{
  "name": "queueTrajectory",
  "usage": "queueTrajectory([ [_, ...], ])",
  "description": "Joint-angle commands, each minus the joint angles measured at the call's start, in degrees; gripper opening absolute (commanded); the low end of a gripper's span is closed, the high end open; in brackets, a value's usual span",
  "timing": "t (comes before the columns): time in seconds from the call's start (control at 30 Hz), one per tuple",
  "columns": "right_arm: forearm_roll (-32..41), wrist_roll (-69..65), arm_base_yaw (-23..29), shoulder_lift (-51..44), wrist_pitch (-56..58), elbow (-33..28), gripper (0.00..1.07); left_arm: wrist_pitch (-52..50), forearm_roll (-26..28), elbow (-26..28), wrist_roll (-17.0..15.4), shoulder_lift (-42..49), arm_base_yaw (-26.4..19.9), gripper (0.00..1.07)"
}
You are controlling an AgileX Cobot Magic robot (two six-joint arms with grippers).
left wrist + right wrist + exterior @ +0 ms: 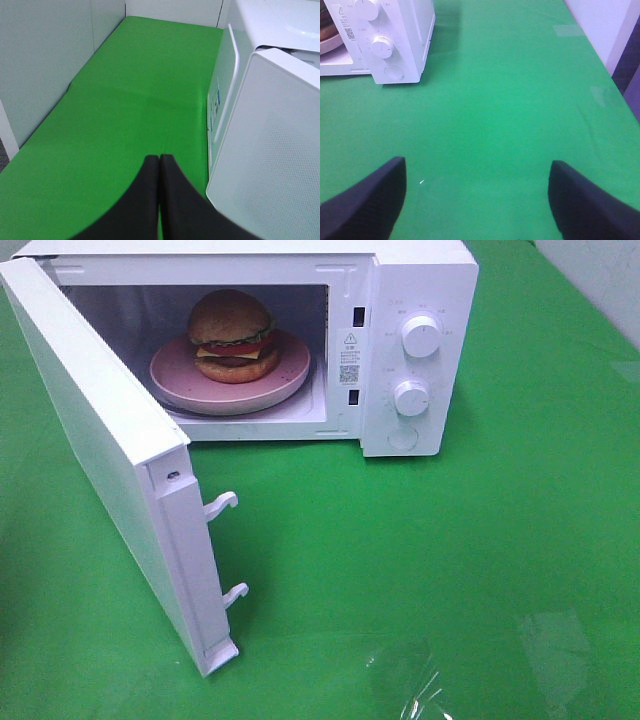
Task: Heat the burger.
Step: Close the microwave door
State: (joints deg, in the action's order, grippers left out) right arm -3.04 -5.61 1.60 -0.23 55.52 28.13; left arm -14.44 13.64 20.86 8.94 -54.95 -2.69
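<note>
The burger point(232, 335), with a glossy brown bun, tomato, cheese and patty, sits on a pink plate point(175, 375) inside the white microwave point(420, 280). The microwave's door point(95, 440) stands swung wide open toward the front left. Neither gripper shows in the exterior high view. In the left wrist view my left gripper point(159, 165) is shut with nothing in it, high over the green cloth beside the door's outer face point(270, 150). My right gripper point(476, 170) is open and empty above the cloth, to the right of and in front of the microwave point(407, 30).
Two round knobs point(421, 337) point(411, 398) and a round button point(403, 437) sit on the microwave's right panel. Two latch hooks point(222, 505) stick out from the door's edge. Green cloth point(450, 570) covers the table. White walls point(45, 60) border the left side.
</note>
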Motion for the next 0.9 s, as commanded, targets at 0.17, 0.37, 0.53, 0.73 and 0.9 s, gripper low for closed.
queueTrajectory([
  [0.17, 0.40, 0.69, -0.11, -1.43, -0.57, -0.11, 0.76, -20.57, -18.11, -5.56, -16.44, -7.16, -0.17, 0.00],
  [0.37, 0.40, 0.69, -0.11, -1.43, -0.57, -0.11, 0.76, -26.87, -29.68, -6.02, -24.81, -13.12, -0.17, 0.00],
  [0.53, 0.40, 0.69, -0.11, -1.43, -0.57, -0.11, 0.76, -33.80, -36.67, -5.96, -29.85, -17.48, -0.17, 0.00],
  [0.73, 0.40, 0.69, -0.11, -1.43, -0.57, -0.11, 0.76, -34.03, -39.82, -4.58, -32.95, -19.42, -0.17, 0.00],
  [0.9, 0.40, 0.69, -0.11, -1.43, -0.57, -0.11, 0.76, -32.95, -39.13, -3.78, -29.85, -21.72, 4.24, 0.00],
])
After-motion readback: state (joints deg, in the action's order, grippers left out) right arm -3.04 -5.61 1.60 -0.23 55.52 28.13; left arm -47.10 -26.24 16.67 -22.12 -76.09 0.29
